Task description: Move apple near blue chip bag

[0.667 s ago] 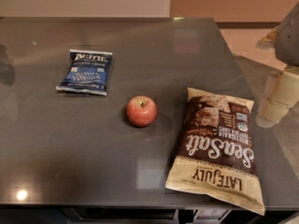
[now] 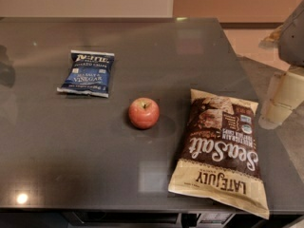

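Note:
The apple (image 2: 143,112), small, round and red-orange with a short stem, sits on the dark grey table (image 2: 95,165) near its middle. The blue chip bag (image 2: 87,73), dark blue with white "Sea Salt & Vinegar" lettering, lies flat to the apple's upper left, well apart from it. My gripper (image 2: 276,109), cream-coloured, hangs at the right edge of the view beyond the table's right side, far right of the apple and holding nothing that I can see. Its grey arm (image 2: 293,32) rises out of the view above it.
A larger brown-and-tan "Sea Salt" bag (image 2: 221,156) lies flat on the table right of the apple, between it and my gripper, reaching the front edge. The table's right edge runs just left of the gripper. Floor shows beyond it.

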Controlling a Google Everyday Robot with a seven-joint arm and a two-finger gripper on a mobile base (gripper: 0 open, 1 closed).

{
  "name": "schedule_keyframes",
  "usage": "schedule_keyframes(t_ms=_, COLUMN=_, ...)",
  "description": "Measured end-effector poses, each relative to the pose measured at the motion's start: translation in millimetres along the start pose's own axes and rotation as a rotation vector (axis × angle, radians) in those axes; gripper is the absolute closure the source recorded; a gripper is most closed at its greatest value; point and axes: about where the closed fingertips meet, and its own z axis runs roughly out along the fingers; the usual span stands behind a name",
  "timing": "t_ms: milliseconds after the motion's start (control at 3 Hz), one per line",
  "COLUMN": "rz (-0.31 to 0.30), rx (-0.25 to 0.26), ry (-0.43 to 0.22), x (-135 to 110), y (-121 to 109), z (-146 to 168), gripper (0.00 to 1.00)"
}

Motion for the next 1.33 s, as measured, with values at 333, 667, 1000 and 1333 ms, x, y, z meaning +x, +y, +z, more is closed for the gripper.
schedule_keyframes(t_ms=333, rz=-0.033, rx=-0.003, ry=-0.043, x=-24, y=-2, z=8, gripper=0.0)
schedule_keyframes(t_ms=667, rz=-0.071, rx=-0.032, ry=-0.098, x=-60, y=-5, z=28, gripper=0.0)
schedule_keyframes(t_ms=1000, rz=-0.11, rx=-0.075, ry=-0.135, x=-96, y=-4, z=54, gripper=0.0)
schedule_keyframes(t_ms=1333, rz=-0.151, rx=-0.126, ry=-0.156, x=-130, y=7, z=82, gripper=0.0)
